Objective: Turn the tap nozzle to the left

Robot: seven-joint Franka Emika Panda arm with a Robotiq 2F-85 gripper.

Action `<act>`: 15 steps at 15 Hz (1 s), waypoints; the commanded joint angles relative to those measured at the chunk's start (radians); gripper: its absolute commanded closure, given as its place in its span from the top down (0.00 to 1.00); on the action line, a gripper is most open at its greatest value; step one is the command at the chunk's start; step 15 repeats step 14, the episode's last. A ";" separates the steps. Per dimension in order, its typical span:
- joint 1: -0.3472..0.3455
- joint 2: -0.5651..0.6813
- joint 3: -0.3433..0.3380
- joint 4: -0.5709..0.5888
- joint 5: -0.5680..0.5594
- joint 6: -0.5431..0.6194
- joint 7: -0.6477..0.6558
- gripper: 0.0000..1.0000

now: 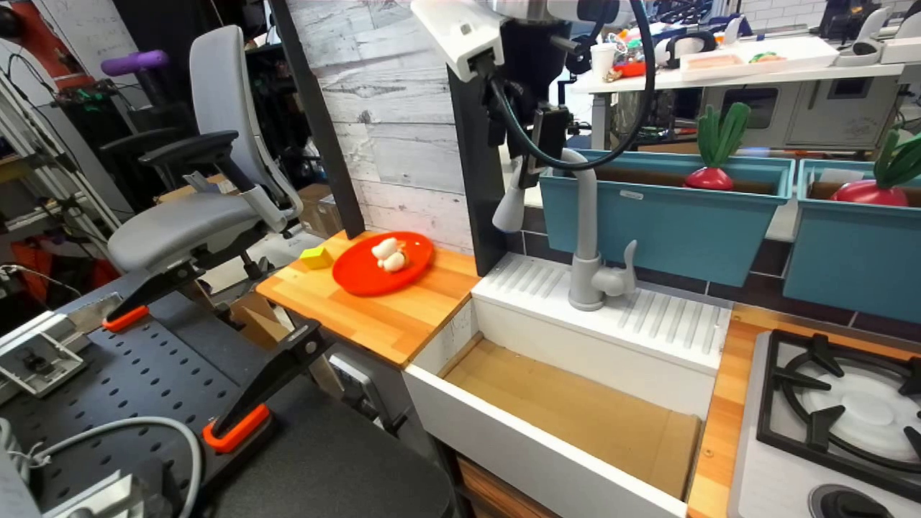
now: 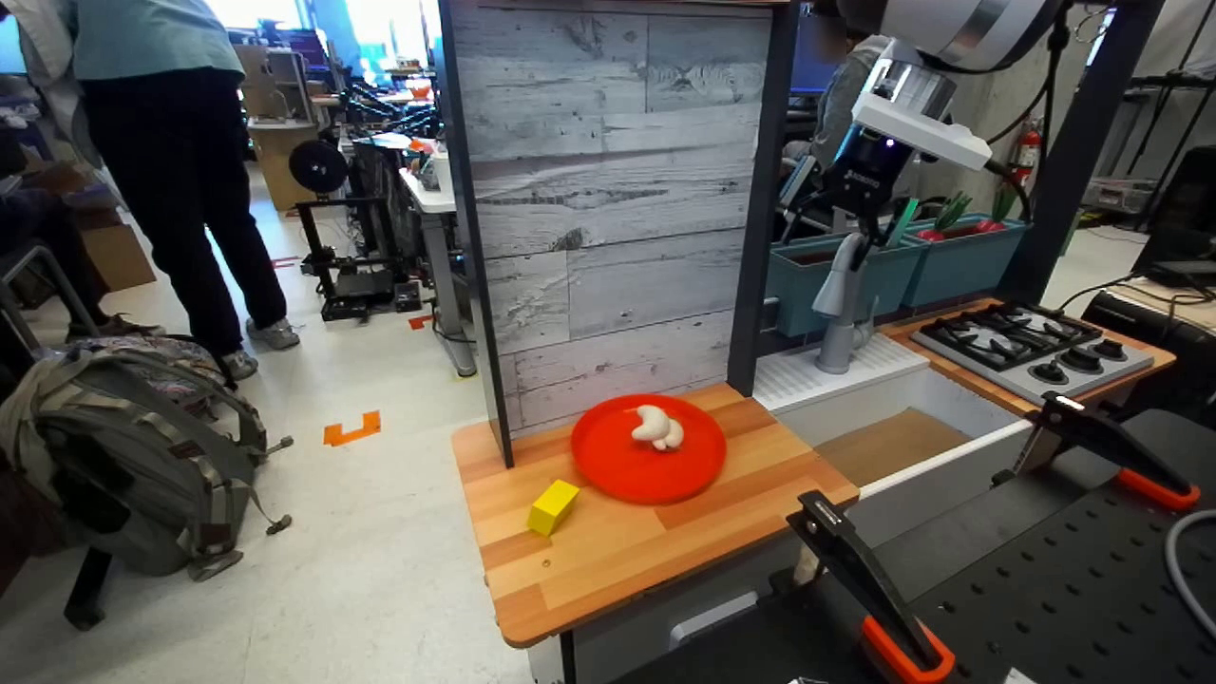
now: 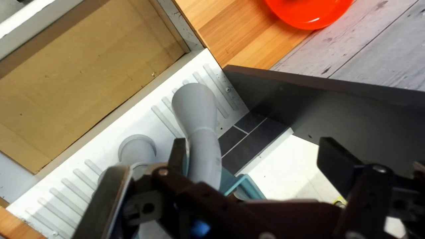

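The tap nozzle, a matte grey arched spout (image 1: 588, 208), rises from the ribbed white ledge behind the sink. In this exterior view its flared end hangs at the left, beside the dark post. It also shows in the other exterior angle (image 2: 842, 318) and in the wrist view (image 3: 203, 146). My gripper (image 3: 253, 146) is open, with its fingers wide apart. The spout's neck lies between them, right beside the left finger in the wrist view and far from the right one. In both exterior views the gripper (image 1: 529, 155) (image 2: 825, 233) is at the top of the arch, partly hiding it.
A dark post (image 1: 476, 165) stands close to the spout's end. Teal planters (image 1: 662, 216) hang behind the tap. The short lever handle (image 1: 630, 262) is at the tap's base. A red plate (image 2: 608, 475), a yellow block (image 2: 552, 506) and a stove (image 1: 755, 432) flank the sink (image 1: 532, 450).
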 commanded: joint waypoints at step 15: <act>-0.071 -0.324 -0.060 -0.255 0.041 -0.249 -0.351 1.00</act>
